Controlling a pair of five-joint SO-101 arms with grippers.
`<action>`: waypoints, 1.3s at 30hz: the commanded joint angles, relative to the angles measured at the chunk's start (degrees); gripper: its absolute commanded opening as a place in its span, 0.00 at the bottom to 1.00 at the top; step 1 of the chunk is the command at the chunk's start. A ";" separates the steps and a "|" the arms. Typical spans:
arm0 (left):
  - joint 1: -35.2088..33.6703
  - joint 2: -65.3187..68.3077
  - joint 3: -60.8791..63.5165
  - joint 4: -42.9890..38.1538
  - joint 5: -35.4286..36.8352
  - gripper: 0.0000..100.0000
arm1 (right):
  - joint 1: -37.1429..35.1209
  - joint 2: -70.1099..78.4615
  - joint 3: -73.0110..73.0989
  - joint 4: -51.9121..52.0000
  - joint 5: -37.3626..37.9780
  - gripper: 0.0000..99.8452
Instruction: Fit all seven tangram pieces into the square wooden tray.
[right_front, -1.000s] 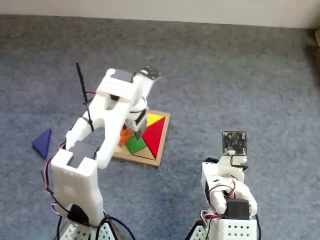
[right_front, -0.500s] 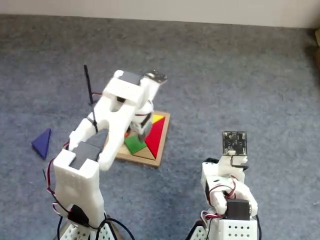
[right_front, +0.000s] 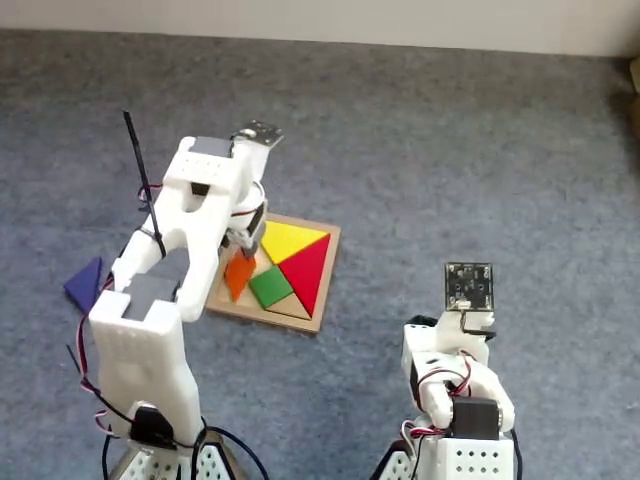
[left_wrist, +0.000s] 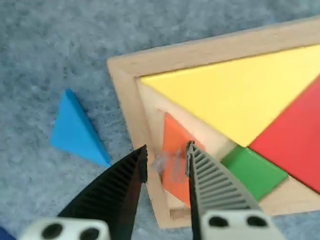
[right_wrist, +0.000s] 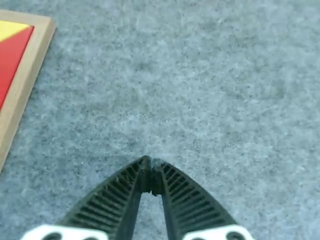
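The square wooden tray (right_front: 329, 280) lies on the carpet and holds a yellow triangle (right_front: 292, 241), a red triangle (right_front: 313, 268), a green square (right_front: 270, 288) and an orange piece (right_front: 240, 272). My left gripper (left_wrist: 165, 156) hovers over the tray's (left_wrist: 125, 85) left part, just above the orange piece (left_wrist: 176, 175), open by a narrow gap with nothing gripped. A light-blue triangle (left_wrist: 77, 132) rests on the carpet right beside the tray. A dark-blue triangle (right_front: 85, 285) lies far to the left. My right gripper (right_wrist: 151, 175) is shut over bare carpet.
The right arm (right_front: 458, 385) is folded back near the front edge, to the right of the tray. In the right wrist view the tray's edge (right_wrist: 25, 85) and a bit of the red triangle (right_wrist: 12, 55) show off to one side. Grey carpet surrounds everything.
The left arm has swung to the left, off the tray's middle. The yellow triangle is now uncovered and the orange piece lies in the tray's left part.
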 joint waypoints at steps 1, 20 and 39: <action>-2.33 0.75 -4.44 -0.70 0.88 0.13 | 0.66 0.04 5.85 -0.48 0.26 0.02; -1.19 -2.68 -10.95 12.13 4.66 0.13 | 1.98 -0.04 5.85 -0.48 0.26 0.02; -1.98 -2.59 3.56 -11.52 4.66 0.13 | 2.42 -0.13 5.85 -0.48 0.26 0.02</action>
